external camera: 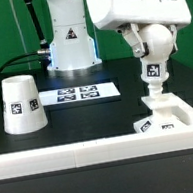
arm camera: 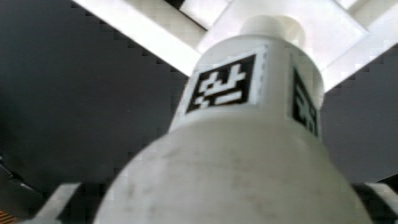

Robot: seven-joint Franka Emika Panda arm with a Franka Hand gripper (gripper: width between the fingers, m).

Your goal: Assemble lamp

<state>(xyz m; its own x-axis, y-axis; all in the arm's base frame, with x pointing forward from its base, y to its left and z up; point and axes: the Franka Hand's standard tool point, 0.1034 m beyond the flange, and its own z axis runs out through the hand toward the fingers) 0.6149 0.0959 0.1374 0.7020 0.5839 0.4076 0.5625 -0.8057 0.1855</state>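
Your claw [external camera: 149, 44] is pinching the bulb [external camera: 154, 70] by its round head (the wrist view shows little else). The bulb's stem reaches down to the base [external camera: 175, 123] directly beneath the claw. The shade [external camera: 20, 105] stands upside down well off to the side, beyond the marker board [external camera: 79, 91].

No words, brand names or numbers can be read; the only markings are black-and-white square tags and one sign. One tag sits on the bulb [external camera: 153, 70] just below the claw [external camera: 148, 47], with a second round its side in the wrist view. Two lie on the base [external camera: 179, 118] beneath, two face out from the shade [external camera: 21, 104] well to the exterior view's left of the claw, and several stand on the marker board [external camera: 79, 91] between. Behind the claw, the robot's pedestal [external camera: 72, 48] carries a black triangle sign, its symbol too small to make out.
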